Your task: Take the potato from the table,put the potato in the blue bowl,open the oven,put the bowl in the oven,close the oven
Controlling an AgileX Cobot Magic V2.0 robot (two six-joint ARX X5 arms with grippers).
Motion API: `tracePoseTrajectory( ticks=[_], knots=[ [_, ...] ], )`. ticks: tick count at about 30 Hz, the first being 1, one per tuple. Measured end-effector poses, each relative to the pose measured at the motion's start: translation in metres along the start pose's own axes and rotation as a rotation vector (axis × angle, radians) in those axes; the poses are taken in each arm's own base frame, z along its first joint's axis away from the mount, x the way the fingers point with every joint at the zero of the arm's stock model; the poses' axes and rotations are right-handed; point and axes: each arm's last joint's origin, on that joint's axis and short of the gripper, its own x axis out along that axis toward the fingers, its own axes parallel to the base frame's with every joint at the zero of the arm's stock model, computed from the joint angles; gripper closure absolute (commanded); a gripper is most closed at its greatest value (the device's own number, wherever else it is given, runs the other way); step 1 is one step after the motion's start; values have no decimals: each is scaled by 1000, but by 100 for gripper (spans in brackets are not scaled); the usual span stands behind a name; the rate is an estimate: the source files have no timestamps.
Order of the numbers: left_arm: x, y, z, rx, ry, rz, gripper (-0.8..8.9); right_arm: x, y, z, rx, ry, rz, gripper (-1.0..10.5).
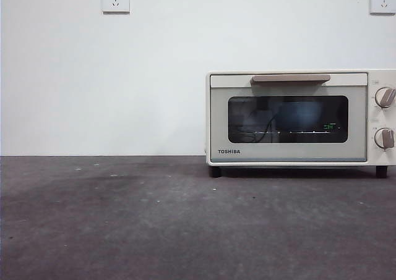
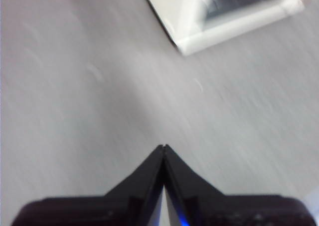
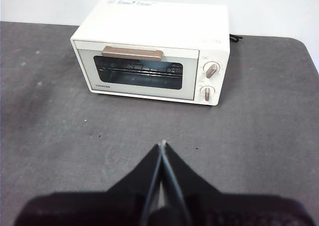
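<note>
L gripper [image 2: 163, 147]: jaws pressed together, tips touching, nothing btwn them, held up above the surface; view blurred. R gripper [image 3: 162, 145]: jaws also together, tips meeting, nothing gripped, raised & angled downward. Neither arm shows in front view.

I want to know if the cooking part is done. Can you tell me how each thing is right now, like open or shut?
oven: door shut, standing on the table.
blue bowl: a bit of blue shows behind the oven's glass, on the rack.
potato: not visible.
left end effector: shut, holding nothing, above the table.
right end effector: shut, holding nothing, in front of the oven.
</note>
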Motion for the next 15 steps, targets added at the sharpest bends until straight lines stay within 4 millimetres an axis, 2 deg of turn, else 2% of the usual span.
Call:
tracePoseTrajectory(
  ticks=[3,7,9,11,15],
  knots=[
    [-12,5,1,95,-211,-31,818,1,0,1,0,3,0,948],
    [-16,19,-19,160,-484,71,818,2,0,1,-1,5,0,948],
    [-10,26,-37,163,-581,140,818,2,0,1,-1,7,0,948],
    [2,34,-64,159,-633,207,818,3,0,2,-1,11,-1,948],
    [35,44,-126,137,-593,291,818,6,1,3,-2,20,-1,947]
  ],
)
